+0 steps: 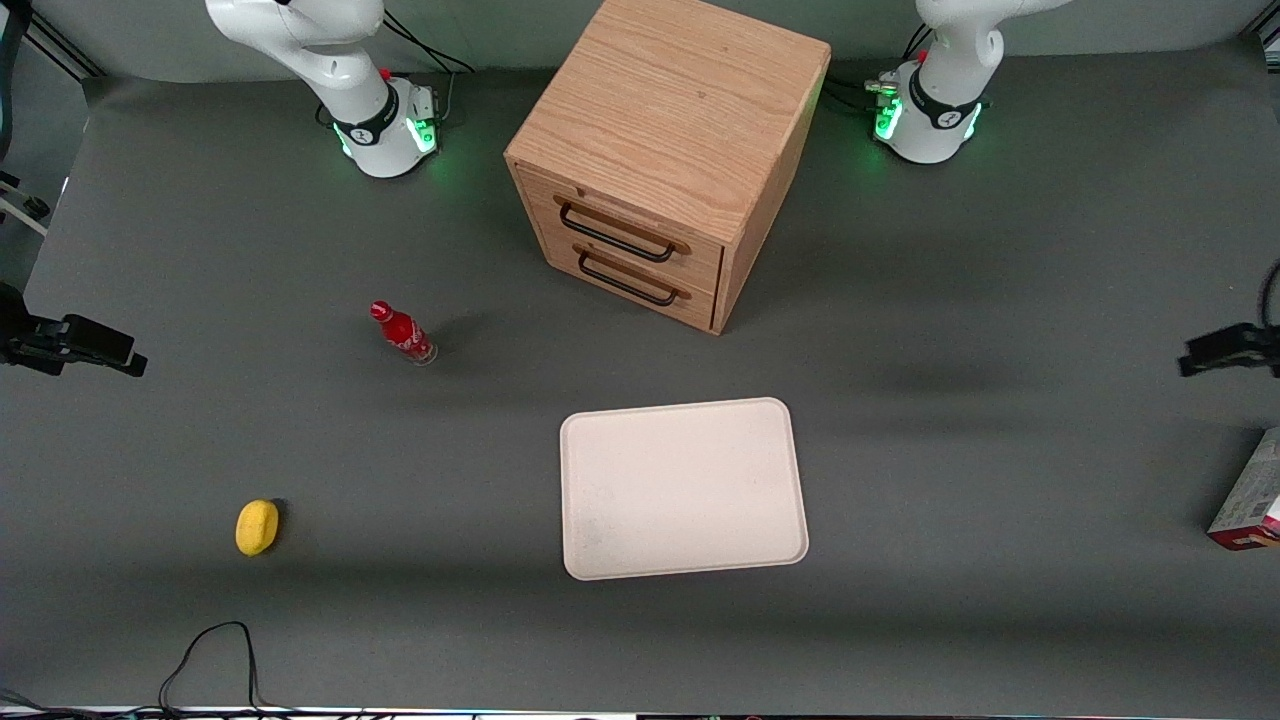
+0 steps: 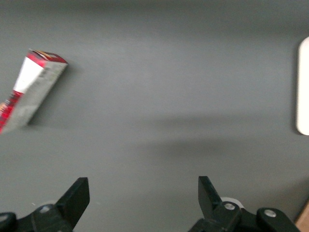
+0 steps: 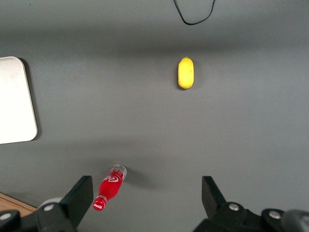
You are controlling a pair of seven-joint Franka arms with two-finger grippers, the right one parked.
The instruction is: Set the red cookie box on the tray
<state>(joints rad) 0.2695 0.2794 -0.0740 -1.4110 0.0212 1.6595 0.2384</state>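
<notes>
The red cookie box (image 1: 1248,495) lies on the grey table at the working arm's end, cut off by the view's edge. It also shows in the left wrist view (image 2: 31,89), with a pale broad face and red ends. The cream tray (image 1: 683,487) lies flat and bare in the middle of the table, nearer the front camera than the cabinet; its rim shows in the left wrist view (image 2: 303,92). My left gripper (image 2: 143,186) is open and empty above bare table. In the front view the gripper (image 1: 1205,358) hangs farther from the camera than the box.
A wooden drawer cabinet (image 1: 665,160) stands at the table's middle, both drawers shut. A small red bottle (image 1: 403,335) and a yellow fruit (image 1: 257,527) sit toward the parked arm's end. A black cable (image 1: 210,650) loops at the table's near edge.
</notes>
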